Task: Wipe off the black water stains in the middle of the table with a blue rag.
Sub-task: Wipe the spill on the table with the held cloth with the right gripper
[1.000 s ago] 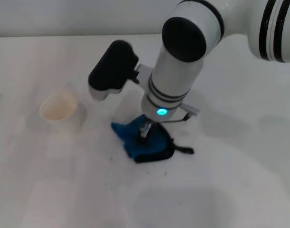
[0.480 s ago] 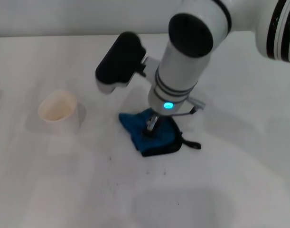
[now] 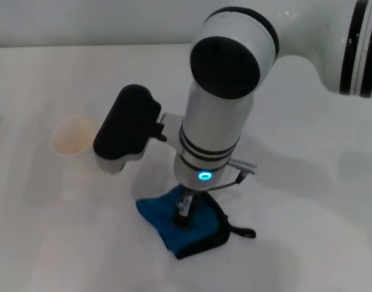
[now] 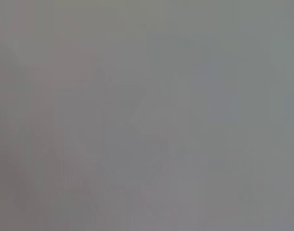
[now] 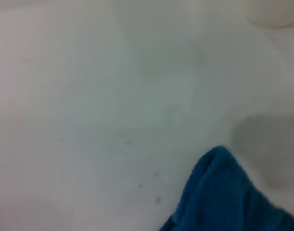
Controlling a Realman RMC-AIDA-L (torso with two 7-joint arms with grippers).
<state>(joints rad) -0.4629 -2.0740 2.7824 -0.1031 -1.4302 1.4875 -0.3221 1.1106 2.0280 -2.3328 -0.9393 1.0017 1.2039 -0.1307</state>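
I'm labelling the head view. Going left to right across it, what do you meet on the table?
Cup → blue rag, with the right pincer pressed down on it → the rag's black loop tab. All sit on the white table. No puddle shows.

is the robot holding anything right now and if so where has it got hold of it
The right hand is pressed onto the blue rag near its middle, on the table; whether it actually grips it can't be told.
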